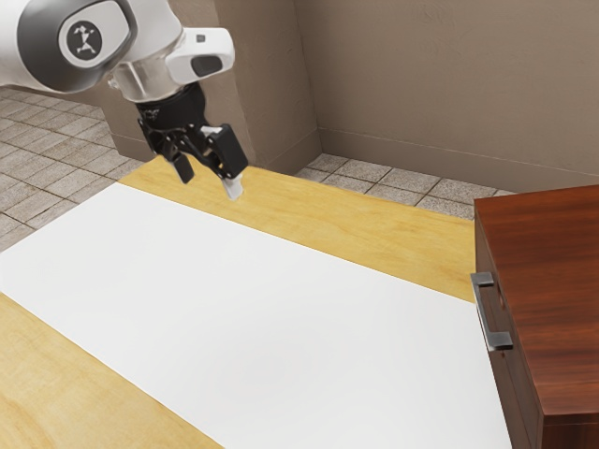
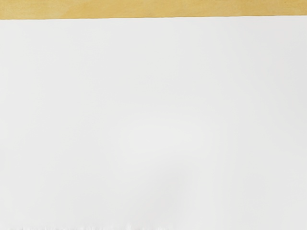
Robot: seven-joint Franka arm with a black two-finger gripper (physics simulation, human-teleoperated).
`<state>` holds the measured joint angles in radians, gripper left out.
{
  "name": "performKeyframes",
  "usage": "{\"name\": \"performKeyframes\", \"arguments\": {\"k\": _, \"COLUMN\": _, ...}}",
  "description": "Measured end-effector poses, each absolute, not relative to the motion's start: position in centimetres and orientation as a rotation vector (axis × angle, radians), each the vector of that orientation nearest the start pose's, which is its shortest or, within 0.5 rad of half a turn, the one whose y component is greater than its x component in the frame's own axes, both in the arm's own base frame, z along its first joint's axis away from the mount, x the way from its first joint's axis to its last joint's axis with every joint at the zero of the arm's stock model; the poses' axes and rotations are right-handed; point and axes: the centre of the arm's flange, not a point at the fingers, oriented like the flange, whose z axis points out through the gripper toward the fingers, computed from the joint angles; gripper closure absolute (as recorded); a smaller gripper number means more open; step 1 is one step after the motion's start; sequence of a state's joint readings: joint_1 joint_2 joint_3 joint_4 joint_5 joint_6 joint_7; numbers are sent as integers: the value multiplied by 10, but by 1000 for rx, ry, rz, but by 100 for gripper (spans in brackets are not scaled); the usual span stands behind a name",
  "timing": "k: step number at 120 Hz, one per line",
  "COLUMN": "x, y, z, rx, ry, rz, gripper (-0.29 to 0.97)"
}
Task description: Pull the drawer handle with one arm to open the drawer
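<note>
At about 10 o'clock in the exterior view, the gripper [image 1: 210, 182] hangs above the far edge of the table [image 1: 374, 224], with its fingers spread apart and nothing between them. The cabinet [image 1: 547, 271] stands at about 4 o'clock, well apart from the gripper, across the white mat [image 1: 234, 309]. Its drawer [image 1: 515, 383] appears closed, with no gap visible around the front. The metal handle [image 1: 491, 311] on that front is untouched. Under the hand, the wrist view shows mat [image 2: 153, 124] and a strip of table [image 2: 153, 7]. Judged progress: nothing is done yet. Remaining steps are the approach toward 4 o'clock, aligning the fingers across the handle, closing on it, and pulling the drawer out.
</note>
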<state>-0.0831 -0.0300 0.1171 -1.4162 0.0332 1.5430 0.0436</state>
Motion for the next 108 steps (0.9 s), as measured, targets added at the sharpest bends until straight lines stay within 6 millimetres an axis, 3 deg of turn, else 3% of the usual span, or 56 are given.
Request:
{"name": "performKeyframes", "arguments": {"k": 32, "x": 533, "y": 72, "z": 714, "rx": -3082, "ry": -84, "rz": -233, "gripper": 0}}
{"name": "performKeyframes", "arguments": {"k": 38, "x": 528, "y": 75, "z": 736, "rx": -3072, "ry": -92, "rz": -290, "gripper": 0}}
{"name": "performKeyframes", "arguments": {"k": 45, "x": 514, "y": 75, "z": 783, "rx": -3051, "ry": -110, "rz": -406, "gripper": 0}}
{"name": "performKeyframes", "arguments": {"k": 53, "x": 502, "y": 70, "z": 806, "rx": -3058, "ry": -146, "rz": -451, "gripper": 0}}
{"name": "performKeyframes", "arguments": {"k": 66, "x": 500, "y": 57, "z": 809, "rx": -3083, "ry": -205, "rz": -429, "gripper": 0}}
{"name": "performKeyframes", "arguments": {"k": 108, "x": 522, "y": -12, "z": 779, "rx": -3132, "ry": -275, "rz": -306, "gripper": 0}}
